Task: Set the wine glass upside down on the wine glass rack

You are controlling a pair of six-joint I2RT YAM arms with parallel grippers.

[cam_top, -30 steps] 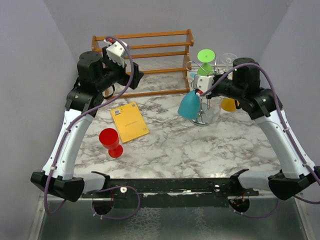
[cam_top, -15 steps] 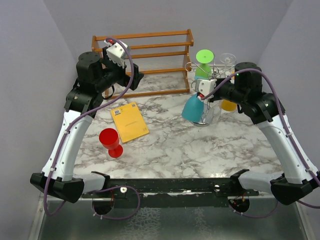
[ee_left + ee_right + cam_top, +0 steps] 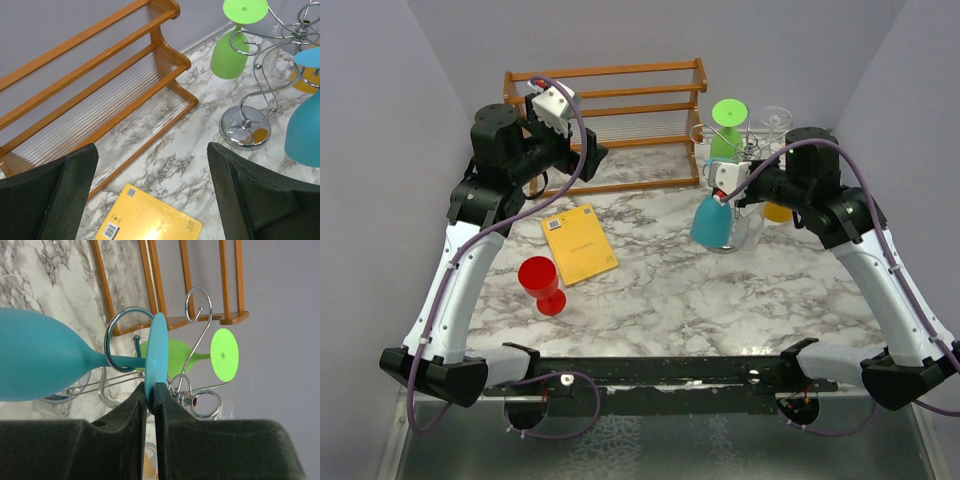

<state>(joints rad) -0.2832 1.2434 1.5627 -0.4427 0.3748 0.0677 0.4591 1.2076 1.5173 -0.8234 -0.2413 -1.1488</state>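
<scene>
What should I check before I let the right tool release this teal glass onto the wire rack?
1. Right tool shut on the teal wine glass foot: ok.
2. Glass inverted, bowl below foot: ok.
3. Stem inside a wire curl of the rack: ok, by the right wrist view.
4. Foot resting on the curl: cannot tell.
5. Clear of green glass: ok, apart.
6. Left tool open, away by the wooden shelf: ok.

Overhead and wrist views share the wire rack (image 3: 245,129).
</scene>
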